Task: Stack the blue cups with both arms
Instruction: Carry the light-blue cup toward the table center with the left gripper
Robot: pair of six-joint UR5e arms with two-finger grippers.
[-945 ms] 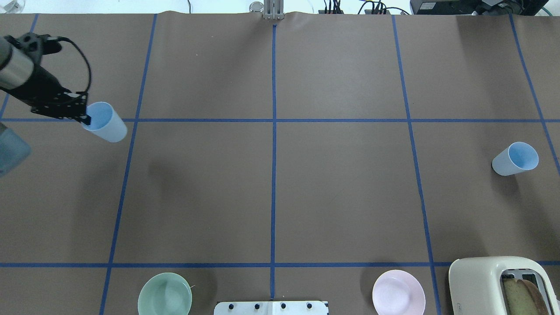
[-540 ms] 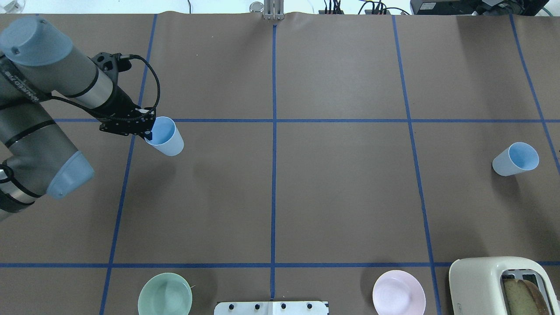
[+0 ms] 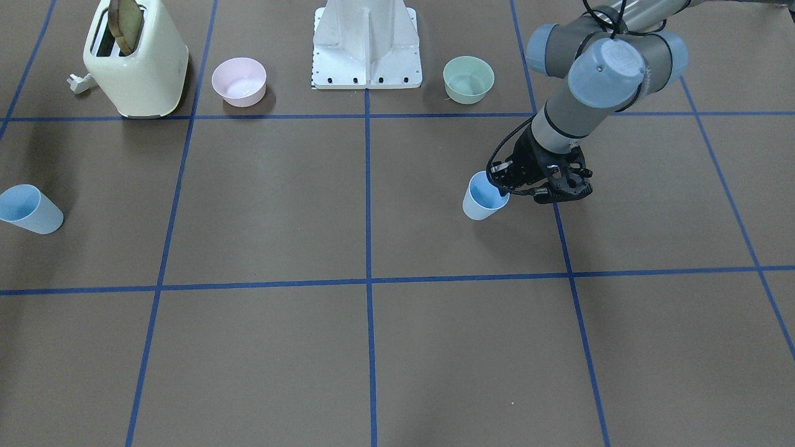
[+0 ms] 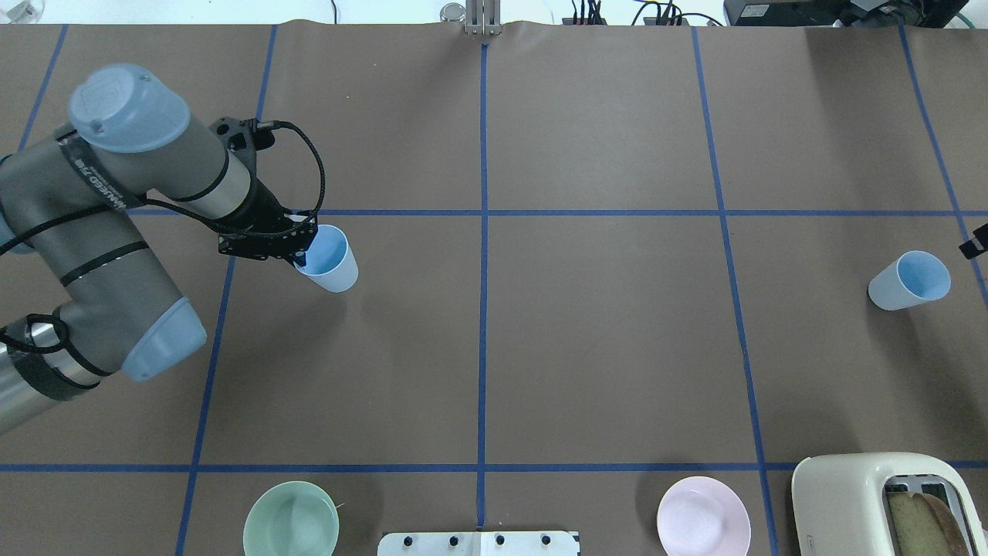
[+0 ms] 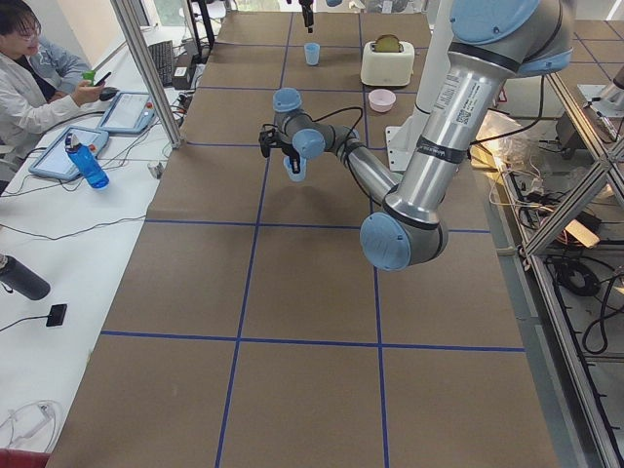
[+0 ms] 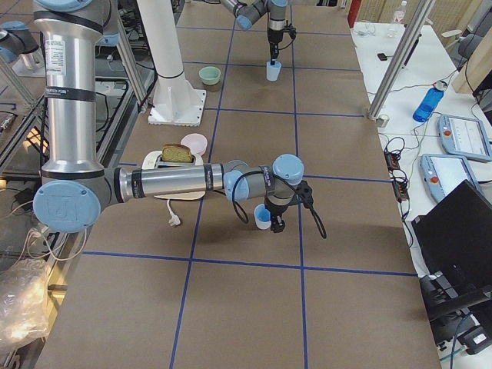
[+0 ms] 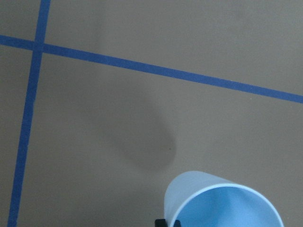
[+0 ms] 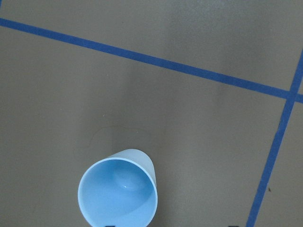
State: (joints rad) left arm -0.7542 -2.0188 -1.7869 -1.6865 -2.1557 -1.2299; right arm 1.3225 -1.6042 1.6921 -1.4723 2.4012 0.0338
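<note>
My left gripper is shut on the rim of one blue cup and holds it upright, a little above the table left of centre. It also shows in the front view and fills the bottom of the left wrist view. The other blue cup stands upright on the table at the far right. My right gripper hangs just beside and above it. In the right wrist view that cup lies near one fingertip, and the fingertips sit far apart, so the gripper is open.
A cream toaster with bread, a pink bowl, a mint-green bowl and the white base mount line the robot's edge of the table. An operator sits beside the table's far side.
My left arm has swung right with the blue cup, from the far left edge to left of centre. A bit of my right gripper now shows at the overhead view's right edge.
</note>
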